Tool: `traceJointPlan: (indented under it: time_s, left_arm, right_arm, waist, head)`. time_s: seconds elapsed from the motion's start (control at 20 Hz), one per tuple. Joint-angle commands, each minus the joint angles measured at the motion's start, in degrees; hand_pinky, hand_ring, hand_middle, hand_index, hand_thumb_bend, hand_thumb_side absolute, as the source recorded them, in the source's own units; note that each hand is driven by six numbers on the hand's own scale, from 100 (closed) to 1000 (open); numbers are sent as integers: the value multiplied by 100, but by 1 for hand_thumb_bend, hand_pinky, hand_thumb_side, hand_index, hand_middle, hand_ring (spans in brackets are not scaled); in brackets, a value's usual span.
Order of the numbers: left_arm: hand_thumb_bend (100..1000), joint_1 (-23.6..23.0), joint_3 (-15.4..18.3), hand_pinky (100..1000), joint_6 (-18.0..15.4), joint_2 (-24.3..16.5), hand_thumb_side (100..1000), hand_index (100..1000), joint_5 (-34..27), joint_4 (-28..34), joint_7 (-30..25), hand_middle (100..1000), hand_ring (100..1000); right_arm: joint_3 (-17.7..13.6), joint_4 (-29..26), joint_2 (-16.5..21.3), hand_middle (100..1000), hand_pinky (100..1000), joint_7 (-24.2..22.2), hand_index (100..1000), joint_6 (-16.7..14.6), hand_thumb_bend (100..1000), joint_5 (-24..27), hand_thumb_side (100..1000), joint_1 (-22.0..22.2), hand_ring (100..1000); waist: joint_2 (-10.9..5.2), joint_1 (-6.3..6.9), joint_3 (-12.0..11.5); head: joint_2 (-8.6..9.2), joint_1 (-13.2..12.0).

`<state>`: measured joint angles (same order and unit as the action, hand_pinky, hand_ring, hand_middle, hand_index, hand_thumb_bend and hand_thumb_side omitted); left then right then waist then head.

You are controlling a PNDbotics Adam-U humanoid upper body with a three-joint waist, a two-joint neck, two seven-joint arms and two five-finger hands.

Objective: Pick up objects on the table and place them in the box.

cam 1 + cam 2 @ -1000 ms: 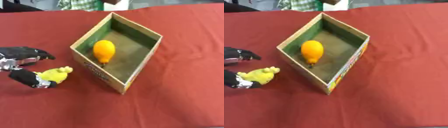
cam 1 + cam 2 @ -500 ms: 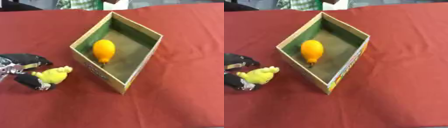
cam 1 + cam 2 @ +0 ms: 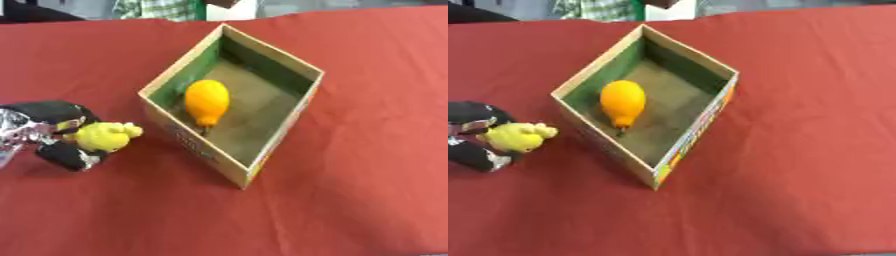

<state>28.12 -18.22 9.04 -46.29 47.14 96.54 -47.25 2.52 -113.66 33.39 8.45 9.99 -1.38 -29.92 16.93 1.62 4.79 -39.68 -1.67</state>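
A small yellow object (image 3: 102, 136) is pinched in the curled left robot hand (image 3: 52, 135) just left of the box (image 3: 271, 145), whose near-left wall should be cleared before release beside the orange fruit (image 3: 206, 101).

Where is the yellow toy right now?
The yellow toy is at the left of both views, held in the left hand, just left of the box.

Left hand (image 3: 52, 132) cut off by frame edge.
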Motion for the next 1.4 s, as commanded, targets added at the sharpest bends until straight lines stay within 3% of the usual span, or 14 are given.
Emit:
traceJointPlan:
  time_s: [0.05,0.25,0.95,1.4]
  left_arm:
    - [100,11,11,541,131,-78,235,775,-15,0,214,657,644]
    - [100,25,78,511,283,-89,247,765,-58,289,446,651,628]
    - [100,199,612,534,486,-306,249,799,3,1199,258,702,672]
    - [100,816,851,470,562,-215,272,699,36,1690,448,610,605]
  right_arm:
    - [-44,-93,56,781,803,15,927,44,100,-27,999,-33,811]
    - [-46,-93,52,778,804,18,927,80,100,-47,1000,4,809]
    - [-19,-93,4,766,806,-46,929,177,100,-70,1000,-48,804]
    - [-27,-93,4,762,806,-22,925,186,100,-47,1000,-48,802]
  waist:
    - [-85,-23,-6]
    - [-88,-22,-9]
    - [-149,-1,-44]
    - [-211,29,-66]
  head:
    - [69,-6]
    - [66,4]
    - [74,67]
    - [6,139]
